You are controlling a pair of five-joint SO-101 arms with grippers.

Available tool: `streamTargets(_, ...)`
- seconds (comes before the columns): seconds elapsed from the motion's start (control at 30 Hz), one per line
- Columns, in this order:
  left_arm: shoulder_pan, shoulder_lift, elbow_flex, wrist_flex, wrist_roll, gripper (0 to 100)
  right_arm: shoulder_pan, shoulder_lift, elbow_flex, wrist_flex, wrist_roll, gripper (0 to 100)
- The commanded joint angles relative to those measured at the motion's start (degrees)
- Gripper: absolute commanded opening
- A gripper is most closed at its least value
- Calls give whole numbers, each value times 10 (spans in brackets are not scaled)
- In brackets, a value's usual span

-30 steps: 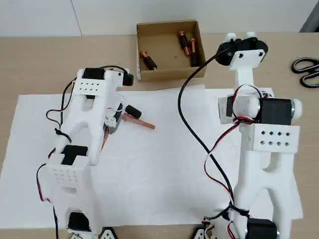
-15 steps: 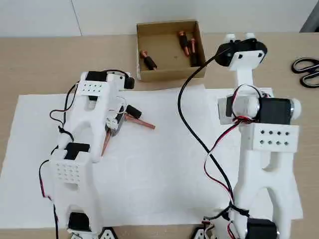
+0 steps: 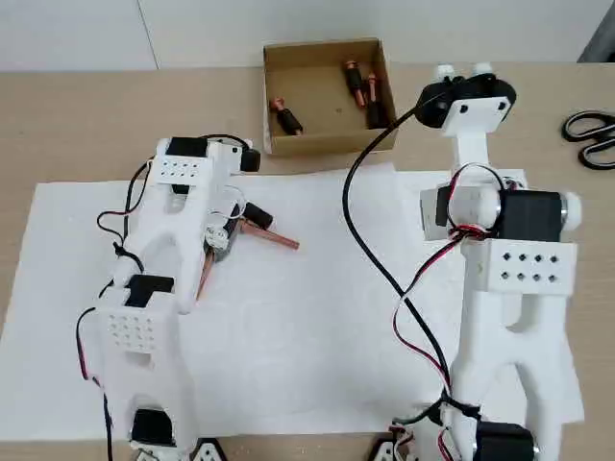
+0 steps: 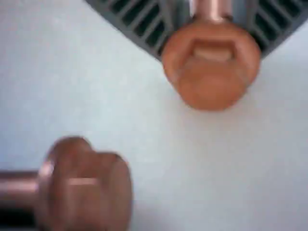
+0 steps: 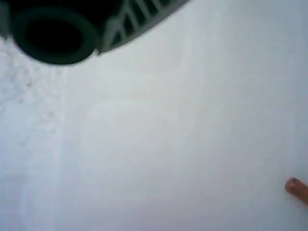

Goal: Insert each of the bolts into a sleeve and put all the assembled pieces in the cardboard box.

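White left arm (image 3: 159, 250) and right arm (image 3: 509, 288), black servo blocks (image 3: 533, 213), perforated plates (image 3: 524, 266), looping red-and-black cables (image 3: 370, 240); claw pads (image 4: 130, 19) seemingly dark-ribbed.

The high camera is fixed above the tabletop (image 3: 96, 115) on the side opposite the cardboard box (image 3: 322, 120). It looks steeply down, with both arms in front of the box and a white sheet (image 3: 307, 327) under them. The left wrist camera sits very near that sheet, in front of the box. It faces down past the left hand (image 4: 211, 12), which is clamped on a bolt (image 4: 211, 67), to a second bolt (image 4: 86, 183) lying alongside. The right wrist camera is equally close to the sheet, looking down past the right hand (image 5: 62, 19) and the black sleeve (image 5: 55, 36) it grips. All three views share the sheet.
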Motion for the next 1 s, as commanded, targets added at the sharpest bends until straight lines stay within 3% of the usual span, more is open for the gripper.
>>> streamTargets(0.0,-3,-12,-67,33,0,6,3,-25,-3,-12,-2,4)
streamTargets(0.43,-7,-230,-93,33,0,6,1,-29,-4,-12,-2,7)
streamTargets(0.6,-11,-346,-42,33,6,6,2,-108,16,-14,-16,7)
streamTargets(0.77,-12,-435,34,33,30,6,2,-271,122,-71,-7,6)
streamTargets(0.97,-12,-520,123,33,32,6,7,-419,337,-176,90,4)
